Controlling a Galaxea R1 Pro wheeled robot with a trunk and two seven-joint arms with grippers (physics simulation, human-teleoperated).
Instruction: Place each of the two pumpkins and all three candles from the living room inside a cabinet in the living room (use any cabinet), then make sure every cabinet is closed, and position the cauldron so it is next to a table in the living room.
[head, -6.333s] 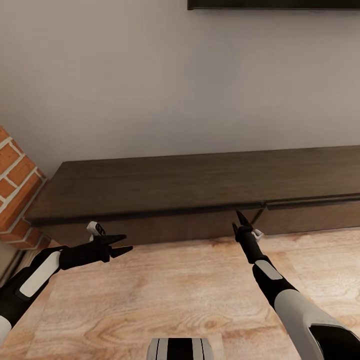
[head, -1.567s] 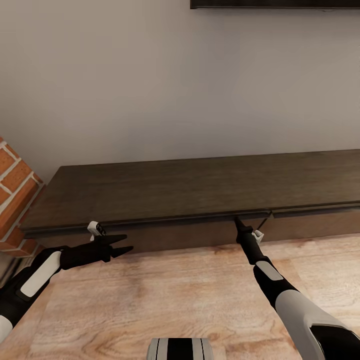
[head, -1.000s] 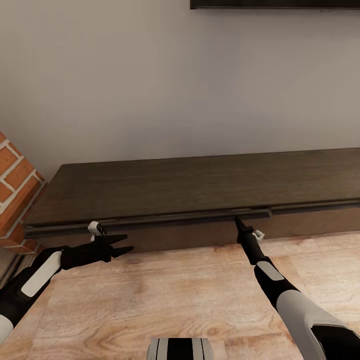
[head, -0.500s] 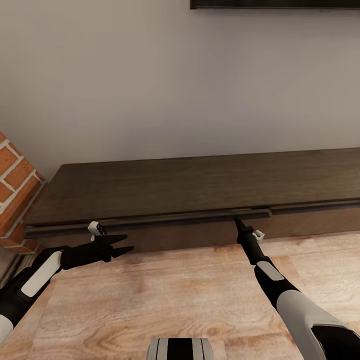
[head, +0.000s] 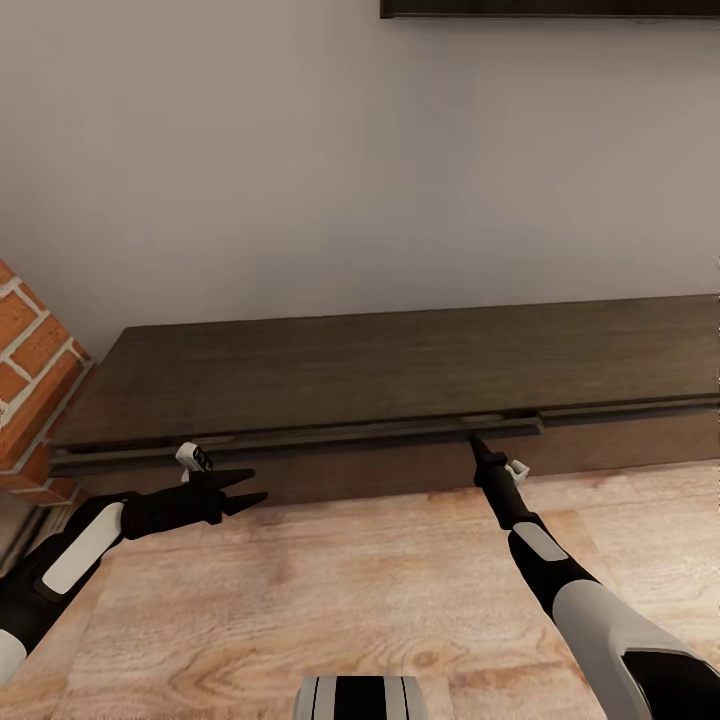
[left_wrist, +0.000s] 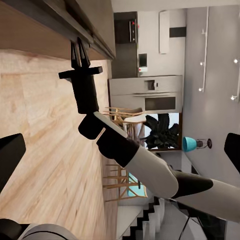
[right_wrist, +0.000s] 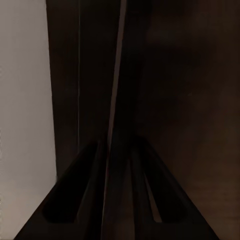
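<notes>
Facing the cabinet (head: 400, 375), we see its long axis run left to right along the wall, low on the wood floor (head: 350, 590), with a brick pillar (head: 30, 370) at its left end. No pumpkins, candles or cauldron appear near it. The left front panel (head: 300, 437) sits slightly proud of the carcass at its top edge, so we judge it just cracked open; the coming move is likely a pull toward us, square to that long axis.

Our right hand (head: 474, 441) is much the nearer: its tips sit right at the panel's top edge near the seam with the next panel. In the right wrist view the two fingers (right_wrist: 80, 200) straddle a thin dark edge, close together, apparently pinching the panel lip, though contact is hard to confirm in the dark.

Our left hand (head: 252, 490) hovers just in front of the cabinet's lower left, fingers apart, holding nothing.
</notes>
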